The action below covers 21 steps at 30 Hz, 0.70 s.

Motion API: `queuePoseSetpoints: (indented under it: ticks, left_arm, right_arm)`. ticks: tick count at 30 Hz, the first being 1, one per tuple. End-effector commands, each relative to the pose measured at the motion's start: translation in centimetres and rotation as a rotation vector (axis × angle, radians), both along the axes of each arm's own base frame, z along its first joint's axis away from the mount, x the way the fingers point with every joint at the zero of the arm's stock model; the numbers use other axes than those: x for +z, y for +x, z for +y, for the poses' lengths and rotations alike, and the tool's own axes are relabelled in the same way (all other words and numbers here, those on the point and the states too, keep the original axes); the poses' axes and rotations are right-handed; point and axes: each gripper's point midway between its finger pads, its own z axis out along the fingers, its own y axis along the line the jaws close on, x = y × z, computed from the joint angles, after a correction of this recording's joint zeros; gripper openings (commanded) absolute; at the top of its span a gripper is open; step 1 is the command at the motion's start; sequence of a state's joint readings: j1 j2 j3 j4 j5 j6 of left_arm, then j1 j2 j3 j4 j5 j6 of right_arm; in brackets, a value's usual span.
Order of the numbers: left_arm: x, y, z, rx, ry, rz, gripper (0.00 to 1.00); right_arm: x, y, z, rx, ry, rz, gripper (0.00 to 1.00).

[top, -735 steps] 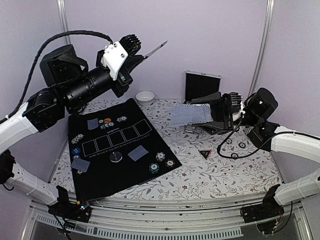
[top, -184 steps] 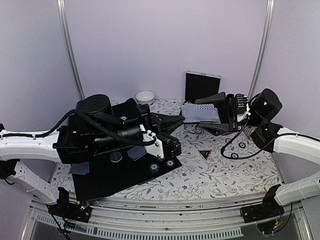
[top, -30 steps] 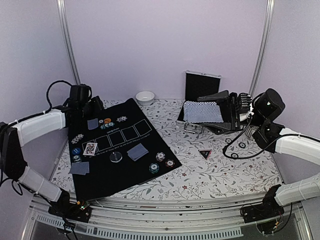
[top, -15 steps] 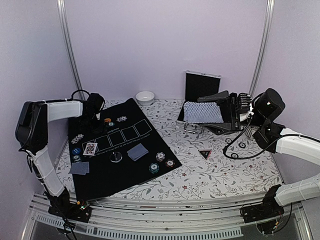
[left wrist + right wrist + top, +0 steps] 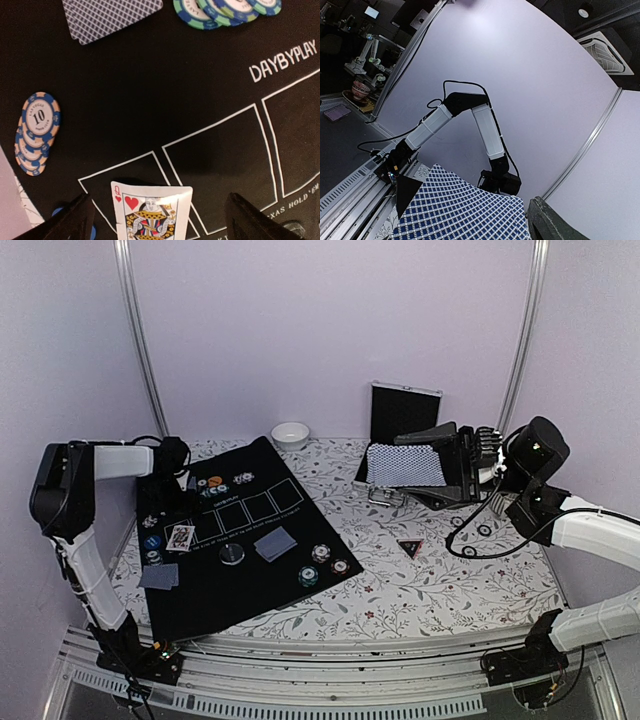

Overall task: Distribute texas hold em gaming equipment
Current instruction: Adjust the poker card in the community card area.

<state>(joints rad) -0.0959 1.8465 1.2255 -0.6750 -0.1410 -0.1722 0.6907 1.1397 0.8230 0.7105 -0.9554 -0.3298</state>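
Note:
A face-up queen of hearts [image 5: 150, 212] [image 5: 180, 536] lies on the black mat [image 5: 250, 590], in the leftmost outlined box. My left gripper [image 5: 160, 225] [image 5: 177, 472] hovers above it, open and holding nothing, a finger [image 5: 75, 220] on either side. Near it are a face-down card [image 5: 112, 17], a stack of blue-and-peach chips [image 5: 37, 132] and a row of blue-green chips [image 5: 225, 10]. More face-down cards [image 5: 275, 543] [image 5: 160, 575], chips [image 5: 320, 554], a grey button [image 5: 232, 554] and the triangular marker [image 5: 409, 547] show from above. My right gripper [image 5: 440, 470] [image 5: 470, 220] grips a fanned deck of cards [image 5: 405, 463] [image 5: 460, 210], held up off the table.
A silver-edged black case [image 5: 405, 412] stands at the back, right behind the held deck. A small white bowl [image 5: 290, 434] sits at the mat's far corner. Small rings [image 5: 470, 530] lie on the floral tablecloth by the right arm.
The left jaws have opened wide above the queen, which stays on the mat. The left arm's elbow has swung in from the far left. The right arm has not moved.

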Motion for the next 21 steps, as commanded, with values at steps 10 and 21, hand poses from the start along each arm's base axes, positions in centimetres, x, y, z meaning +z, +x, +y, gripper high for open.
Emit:
queuePoseSetpoints:
  ticks: [10, 21]
  left_arm:
    - [-3.5, -2.4, 0.5, 0.003, -0.008, 0.141, 0.85]
    - [-3.8, -3.3, 2.2, 0.077, -0.035, 0.171, 0.68]
  right_arm:
    - [1.1, -0.2, -0.7, -0.021, 0.024, -0.024, 0.62]
    - [1.1, -0.4, -0.9, -0.024, 0.026, -0.028, 0.62]
